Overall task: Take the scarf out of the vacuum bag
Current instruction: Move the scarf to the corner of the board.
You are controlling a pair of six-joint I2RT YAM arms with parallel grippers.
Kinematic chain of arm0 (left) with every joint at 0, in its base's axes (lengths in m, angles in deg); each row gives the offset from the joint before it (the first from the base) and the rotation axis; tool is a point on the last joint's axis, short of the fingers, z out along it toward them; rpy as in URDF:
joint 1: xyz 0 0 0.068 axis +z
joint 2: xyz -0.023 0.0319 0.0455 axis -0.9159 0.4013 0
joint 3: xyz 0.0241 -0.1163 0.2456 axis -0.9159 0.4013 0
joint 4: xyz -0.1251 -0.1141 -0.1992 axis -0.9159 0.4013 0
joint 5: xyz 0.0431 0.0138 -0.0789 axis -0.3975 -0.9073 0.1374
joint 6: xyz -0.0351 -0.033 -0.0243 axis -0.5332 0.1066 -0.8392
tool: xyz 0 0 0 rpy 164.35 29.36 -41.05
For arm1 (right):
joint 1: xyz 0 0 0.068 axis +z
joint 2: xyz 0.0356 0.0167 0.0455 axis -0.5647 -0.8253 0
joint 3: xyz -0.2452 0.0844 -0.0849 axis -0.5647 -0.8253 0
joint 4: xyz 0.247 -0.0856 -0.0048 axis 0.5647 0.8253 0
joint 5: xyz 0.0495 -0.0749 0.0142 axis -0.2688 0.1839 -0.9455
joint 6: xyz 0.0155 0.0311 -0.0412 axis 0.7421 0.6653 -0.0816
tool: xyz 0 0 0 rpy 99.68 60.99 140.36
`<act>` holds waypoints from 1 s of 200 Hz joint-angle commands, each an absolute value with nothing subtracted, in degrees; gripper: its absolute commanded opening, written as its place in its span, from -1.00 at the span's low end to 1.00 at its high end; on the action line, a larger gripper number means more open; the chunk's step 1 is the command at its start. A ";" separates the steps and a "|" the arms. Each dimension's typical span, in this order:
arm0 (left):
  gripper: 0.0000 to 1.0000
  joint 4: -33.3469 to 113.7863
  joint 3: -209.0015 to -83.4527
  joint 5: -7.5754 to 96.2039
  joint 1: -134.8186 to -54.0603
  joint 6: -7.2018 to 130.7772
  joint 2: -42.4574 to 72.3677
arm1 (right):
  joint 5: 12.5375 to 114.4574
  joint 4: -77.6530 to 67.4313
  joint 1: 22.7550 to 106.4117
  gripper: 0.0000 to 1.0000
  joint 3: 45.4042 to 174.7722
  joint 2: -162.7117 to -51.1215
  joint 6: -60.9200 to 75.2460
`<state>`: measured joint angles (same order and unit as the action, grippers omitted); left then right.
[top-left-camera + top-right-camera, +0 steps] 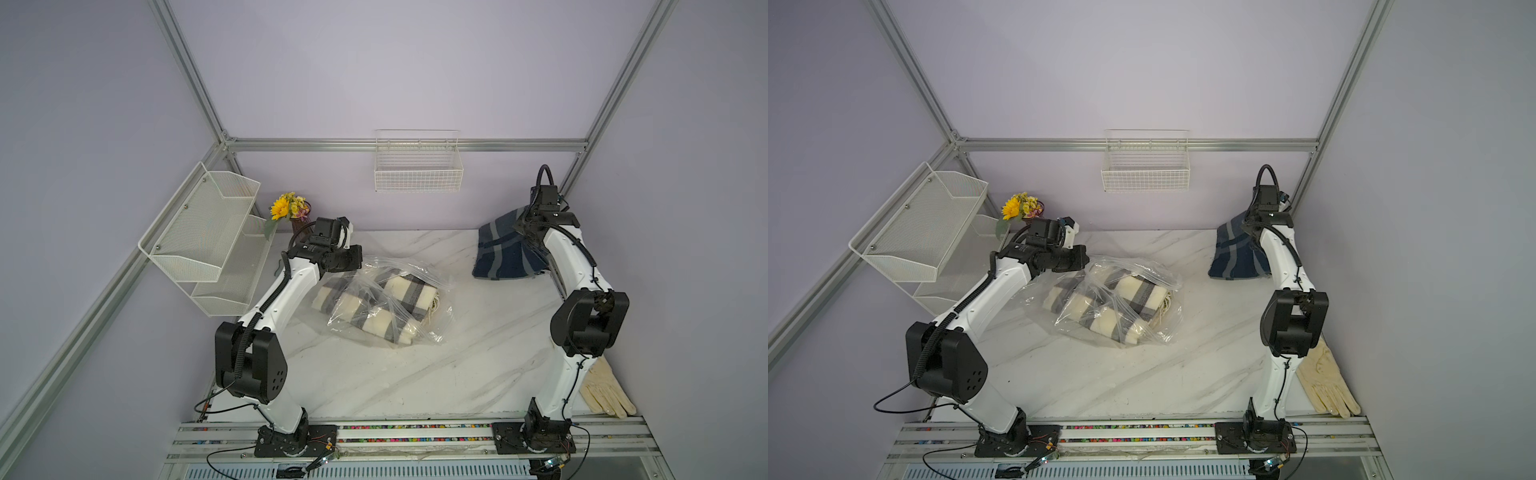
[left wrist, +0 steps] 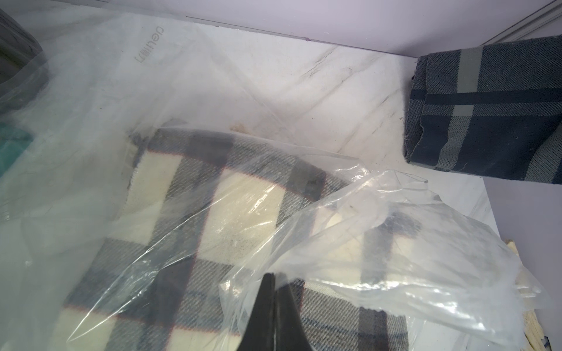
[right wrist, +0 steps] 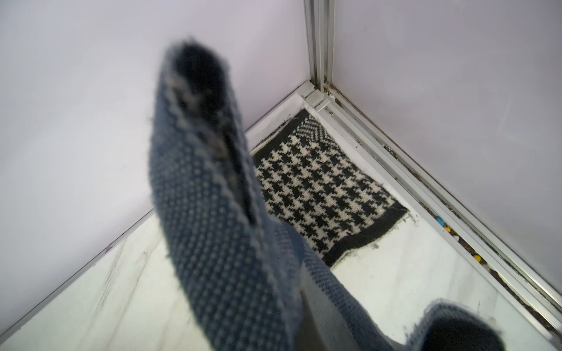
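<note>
Scarf (image 1: 374, 307) in cream and grey checks lies folded inside the vacuum bag (image 1: 415, 268), mid-tabletop (image 1: 457, 374). The left claw (image 2: 275, 281) is closed on a fold of the bag's thin film, not on cloth. A pull from there would likely drag bag and scarf together, since nothing pins the bag down, or the slick film could slip free or tear. The right claw (image 1: 525, 226), well apart at the far right corner, is clamped on a dark blue checked scarf (image 1: 505, 253) hanging above a houndstooth cloth (image 3: 319, 188), so it cannot help until it lets go. The left arm bends at the elbow, wrist over the bag's far left edge; the right arm stretches toward the corner with its wrist raised.
</note>
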<state>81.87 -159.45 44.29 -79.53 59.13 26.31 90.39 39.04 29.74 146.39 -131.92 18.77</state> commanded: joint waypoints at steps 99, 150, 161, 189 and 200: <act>-1.00 78.77 -160.28 43.39 -80.04 60.84 27.03 | 101.02 13.66 30.60 -1.00 134.80 -127.87 12.70; -1.00 78.73 -160.22 43.79 -80.98 61.42 27.31 | 104.97 7.72 30.17 -1.00 134.45 -132.21 10.17; -1.00 78.69 -160.12 43.80 -81.36 61.74 27.20 | 105.03 6.81 29.70 -1.00 134.50 -133.23 10.42; -1.00 78.34 -160.00 43.71 -82.73 62.79 26.54 | 105.20 6.21 28.38 -1.00 134.60 -135.67 11.45; -1.00 78.08 -159.96 43.80 -83.19 63.05 26.21 | 104.87 6.20 27.84 -1.00 134.58 -136.39 11.83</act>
<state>81.04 -159.47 43.79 -81.94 60.79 27.31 102.98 10.58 29.34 133.43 -134.19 11.47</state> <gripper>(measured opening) 0.047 0.103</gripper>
